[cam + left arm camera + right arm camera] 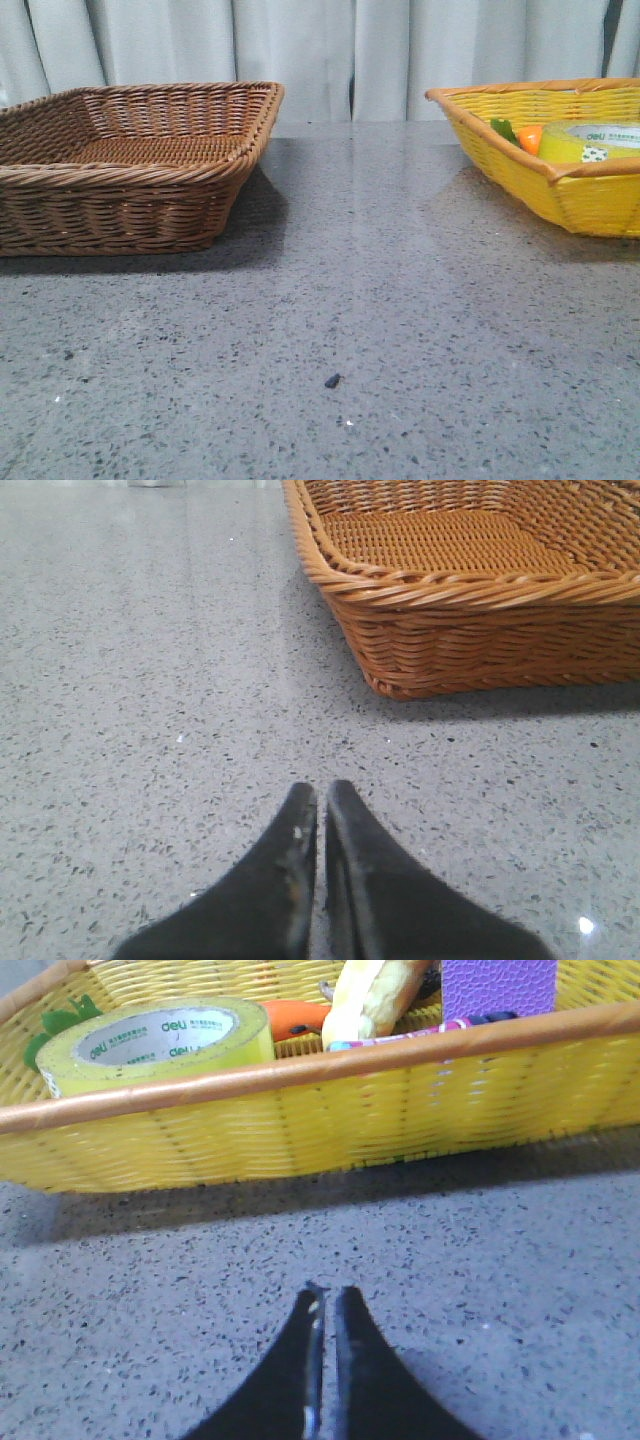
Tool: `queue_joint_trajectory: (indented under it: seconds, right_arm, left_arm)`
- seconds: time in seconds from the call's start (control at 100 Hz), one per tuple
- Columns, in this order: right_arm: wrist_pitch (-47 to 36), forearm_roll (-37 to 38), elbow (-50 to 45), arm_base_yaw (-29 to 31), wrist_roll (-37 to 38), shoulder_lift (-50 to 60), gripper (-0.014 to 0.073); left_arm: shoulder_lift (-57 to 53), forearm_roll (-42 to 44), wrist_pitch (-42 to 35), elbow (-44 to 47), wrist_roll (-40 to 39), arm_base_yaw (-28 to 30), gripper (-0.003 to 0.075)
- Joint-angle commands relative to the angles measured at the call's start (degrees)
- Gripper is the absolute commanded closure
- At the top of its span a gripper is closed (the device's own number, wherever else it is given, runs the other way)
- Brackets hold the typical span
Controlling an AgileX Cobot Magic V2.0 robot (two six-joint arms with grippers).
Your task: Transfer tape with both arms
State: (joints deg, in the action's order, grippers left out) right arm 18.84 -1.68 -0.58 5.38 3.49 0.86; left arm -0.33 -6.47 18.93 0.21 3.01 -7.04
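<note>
Left end effector (320, 810): the two dark fingers are pressed together, nothing is held between them; it is poised above the bare grey speckled surface (150, 730).
Right end effector (327, 1305): the fingers are likewise pressed together and nothing is gripped; it is held over the surface just in front of the yellow basket (330, 1110).
Brown basket (130, 165): a woven wicker tray is set toward the far left edge of the surface; nothing is seen inside it.
Tape (160, 1040): the yellow roll is laid flat inside the yellow basket, near the far right edge of the surface, with the green "deli" print seen on its white core.
Beside the tape: an orange carrot (295, 1018) is seen, then a yellow item (375, 995) and a purple block (498, 985), all in the same basket.
</note>
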Motion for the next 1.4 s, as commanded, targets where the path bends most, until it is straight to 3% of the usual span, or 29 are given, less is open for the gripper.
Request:
queue_joint_trajectory:
  seconds: [0.0, 0.33, 0.6, 1.39]
  right_arm:
    - [-1.15, 0.08, -1.23, 0.25, -0.53, 0.84, 0.0668]
    - [-1.15, 0.08, -1.23, 0.25, -0.53, 0.84, 0.0668]
    - [-1.15, 0.08, -1.23, 0.25, -0.53, 0.84, 0.0668]
    - [-3.88, -0.74, -1.23, 0.25, -0.53, 0.84, 0.0668]
  left_arm:
    - [-1.68, -0.3, -2.96, 0.53, -0.32, 0.09, 0.0741]
    - [-1.68, -0.19, -3.08, 0.53, -0.32, 0.09, 0.0741]
    - [-1.68, 7.73, -3.77, 0.53, -0.32, 0.09, 0.0741]
    - [-1.68, 4.55, -14.55, 0.53, -0.32, 0.09, 0.0741]
